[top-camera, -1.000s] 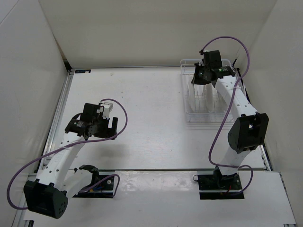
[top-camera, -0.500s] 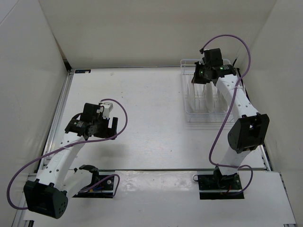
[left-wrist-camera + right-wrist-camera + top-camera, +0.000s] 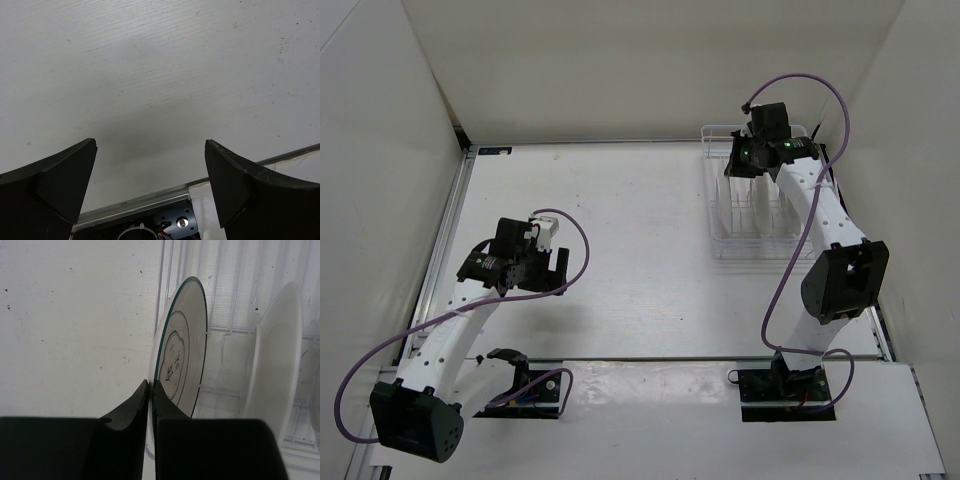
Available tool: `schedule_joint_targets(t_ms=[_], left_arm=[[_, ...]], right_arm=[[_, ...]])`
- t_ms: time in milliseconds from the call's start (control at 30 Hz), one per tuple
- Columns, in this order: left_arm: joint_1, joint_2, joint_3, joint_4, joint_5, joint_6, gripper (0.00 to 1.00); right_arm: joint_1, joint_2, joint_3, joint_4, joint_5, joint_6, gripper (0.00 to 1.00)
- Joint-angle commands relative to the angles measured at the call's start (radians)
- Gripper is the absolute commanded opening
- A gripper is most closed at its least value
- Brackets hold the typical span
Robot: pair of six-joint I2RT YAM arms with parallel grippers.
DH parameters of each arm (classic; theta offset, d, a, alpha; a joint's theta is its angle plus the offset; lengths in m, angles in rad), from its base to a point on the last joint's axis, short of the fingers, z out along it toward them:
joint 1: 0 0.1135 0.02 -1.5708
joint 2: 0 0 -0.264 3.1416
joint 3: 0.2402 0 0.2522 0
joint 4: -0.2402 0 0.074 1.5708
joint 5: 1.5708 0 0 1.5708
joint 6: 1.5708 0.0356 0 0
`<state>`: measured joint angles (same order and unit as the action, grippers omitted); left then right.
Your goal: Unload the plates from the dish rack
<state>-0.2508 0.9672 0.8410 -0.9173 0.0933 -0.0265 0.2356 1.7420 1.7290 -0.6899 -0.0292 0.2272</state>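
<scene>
The right arm (image 3: 810, 200) is stretching to the rack (image 3: 720, 228) at upper right, right gripper (image 3: 151, 389) pinching the green-rimmed plate (image 3: 182, 355) — left gripper (image 3: 150, 145) hanging wide open.

The green-rimmed plate (image 3: 182, 355) is partly hidden behind the right fingers (image 3: 127, 421); the dish rack (image 3: 220, 330) runs off-frame

Soft, even light is coming from overhead and bouncing off the white walls, so the table (image 3: 640, 230) is carrying only a faint grey shadow beside the left arm (image 3: 450, 330). In the wrist views the close fingers (image 3: 50, 190) are reading as near-black, slightly soft shapes with little detail, while the green-rimmed plate (image 3: 182, 355) is showing crisp and free of glare.
</scene>
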Motion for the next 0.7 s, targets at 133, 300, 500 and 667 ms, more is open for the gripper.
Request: schedule_joint_targets(t_ms=[133,300,500,667], left_arm=[[0.002,-0.015,0.035,-0.005,0.016,-0.001,1.00],[0.002,-0.012,0.036,-0.005,0.014,-0.001,1.00],[0.001,-0.009,0.035,-0.005,0.016,-0.001,1.00],[0.002,-0.007,0.035,-0.005,0.016,-0.001,1.00]], right_arm=[[-0.005,-0.009,-0.043,0.061,-0.006,-0.009,0.18],[-0.007,-0.006,-0.088,0.078,-0.011,0.000,0.25],[-0.004,0.013,-0.086,0.075,-0.018,0.001,0.20],[-0.004,0.025,-0.049,0.064,-0.018,-0.005,0.03]])
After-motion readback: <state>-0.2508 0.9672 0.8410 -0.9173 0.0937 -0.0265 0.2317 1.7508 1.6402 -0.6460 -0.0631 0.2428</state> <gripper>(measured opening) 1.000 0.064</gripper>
